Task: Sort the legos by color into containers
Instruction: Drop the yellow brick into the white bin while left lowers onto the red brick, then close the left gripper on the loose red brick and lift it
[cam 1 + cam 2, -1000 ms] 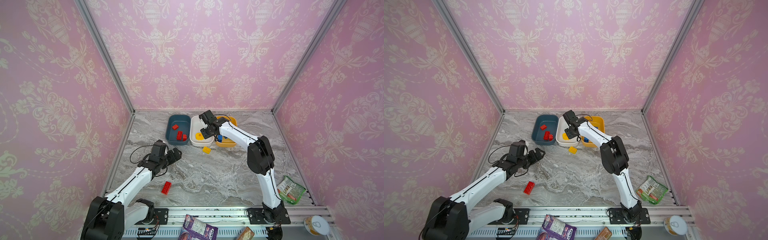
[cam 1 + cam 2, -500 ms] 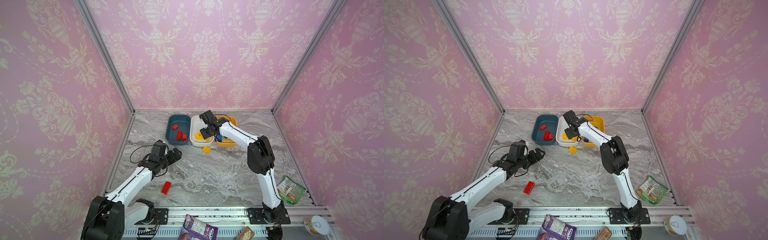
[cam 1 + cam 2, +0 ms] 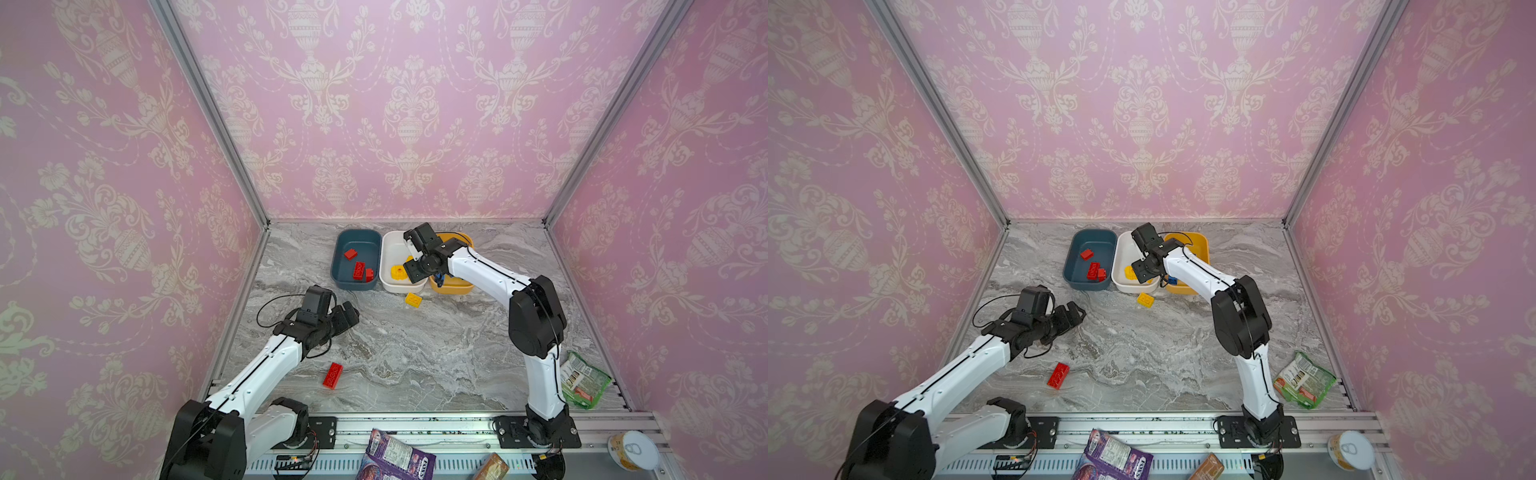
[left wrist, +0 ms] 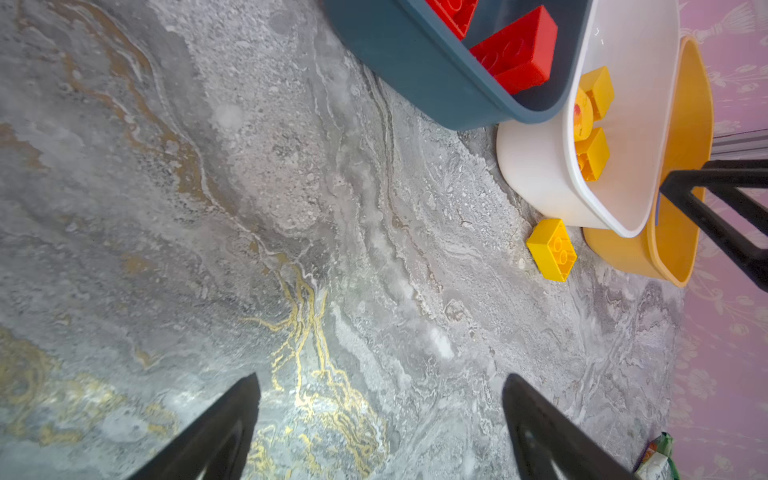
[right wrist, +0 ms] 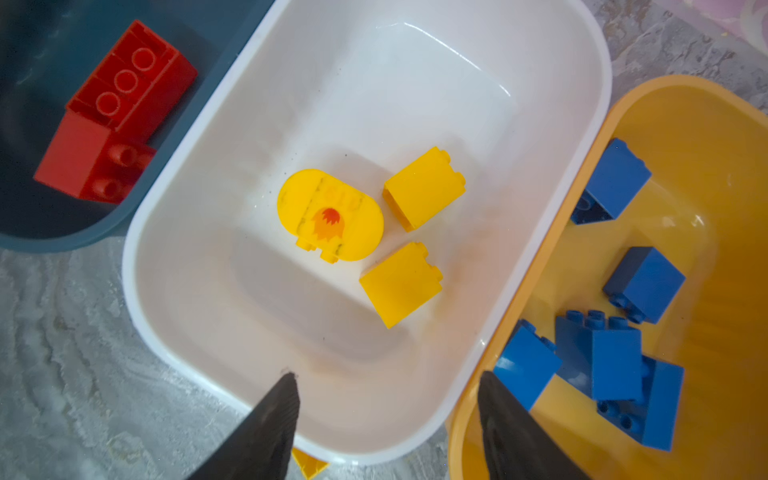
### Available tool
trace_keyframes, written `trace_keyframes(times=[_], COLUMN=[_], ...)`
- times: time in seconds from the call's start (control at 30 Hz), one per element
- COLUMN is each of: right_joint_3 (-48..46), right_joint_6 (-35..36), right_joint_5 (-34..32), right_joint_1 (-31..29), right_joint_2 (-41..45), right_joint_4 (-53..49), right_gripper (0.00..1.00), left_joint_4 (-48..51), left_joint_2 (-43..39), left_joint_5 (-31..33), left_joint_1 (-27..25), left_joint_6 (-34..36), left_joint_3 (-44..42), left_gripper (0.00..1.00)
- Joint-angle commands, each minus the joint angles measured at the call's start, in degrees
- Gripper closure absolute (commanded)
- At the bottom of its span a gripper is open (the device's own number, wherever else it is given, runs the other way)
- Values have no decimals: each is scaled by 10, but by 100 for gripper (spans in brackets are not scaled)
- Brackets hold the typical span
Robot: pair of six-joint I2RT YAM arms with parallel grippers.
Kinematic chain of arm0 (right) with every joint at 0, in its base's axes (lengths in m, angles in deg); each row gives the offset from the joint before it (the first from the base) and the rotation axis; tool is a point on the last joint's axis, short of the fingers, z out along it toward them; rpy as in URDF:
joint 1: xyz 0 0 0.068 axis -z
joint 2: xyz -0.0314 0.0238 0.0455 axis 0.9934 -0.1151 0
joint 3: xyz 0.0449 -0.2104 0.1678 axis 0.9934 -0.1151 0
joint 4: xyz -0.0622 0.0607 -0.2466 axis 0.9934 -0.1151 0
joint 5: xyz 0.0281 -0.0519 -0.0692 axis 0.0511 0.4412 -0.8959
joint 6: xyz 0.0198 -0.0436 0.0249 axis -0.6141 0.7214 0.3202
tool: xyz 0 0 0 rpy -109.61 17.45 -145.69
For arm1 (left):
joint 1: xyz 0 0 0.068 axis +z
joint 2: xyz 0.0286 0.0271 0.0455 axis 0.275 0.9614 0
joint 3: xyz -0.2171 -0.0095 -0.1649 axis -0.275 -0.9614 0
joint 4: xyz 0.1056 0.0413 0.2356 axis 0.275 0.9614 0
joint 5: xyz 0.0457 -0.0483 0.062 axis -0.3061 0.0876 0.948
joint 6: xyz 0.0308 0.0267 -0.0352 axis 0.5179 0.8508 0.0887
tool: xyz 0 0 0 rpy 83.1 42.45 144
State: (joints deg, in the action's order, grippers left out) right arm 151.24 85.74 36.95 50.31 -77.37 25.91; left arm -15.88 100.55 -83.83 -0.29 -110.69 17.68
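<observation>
Right gripper (image 5: 386, 415) reaching over white tub (image 5: 374, 104), jaws spread, empty, left gripper (image 4: 380, 415) low above worktop (image 4: 208, 187), jaws wide, yellow brick (image 5: 308, 463) in plain view in front of white tub.

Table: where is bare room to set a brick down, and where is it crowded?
Free: the middle marble between the loose yellow brick, the loose red brick and the green packet; also right of the orange tub. Crowded: the tubs side by side, the right gripper over the white tub.

My L arm (image 3: 257, 372) & R arm (image 3: 482, 268): white shells, blk joints, thin blk cables (image 3: 266, 300) at wrist, blk bases (image 3: 536, 430). L gripper (image 4: 381, 376), R gripper (image 5: 387, 374): blk tapered fingers.
</observation>
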Motion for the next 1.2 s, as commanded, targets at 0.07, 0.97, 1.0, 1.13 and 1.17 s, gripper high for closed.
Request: trace_keyframes(times=[0.07,0.97,1.0,1.13,1.17], right_joint_3=[-57,-186,-186,-194,-197], right_joint_6=[-25,-52,-53,-61,-62], right_joint_5=[38,78,79,84,84], right_joint_1=[0,-15,-15,-15,-16], right_joint_2=[66,204,206,215,218], right_joint_4=[14,3,3,3,3], right_gripper=[25,13,13,13,13], left_joint_4=[108,301,302,302,301], left_joint_2=[-21,-8,-6,3,5], left_joint_5=[60,112,110,107,107], left_joint_1=[-34,-169,-173,-180,-180], left_joint_6=[7,-55,-56,-60,-60], left_joint_3=[20,-13,-15,-29,-32], left_gripper=[8,7,8,11,11])
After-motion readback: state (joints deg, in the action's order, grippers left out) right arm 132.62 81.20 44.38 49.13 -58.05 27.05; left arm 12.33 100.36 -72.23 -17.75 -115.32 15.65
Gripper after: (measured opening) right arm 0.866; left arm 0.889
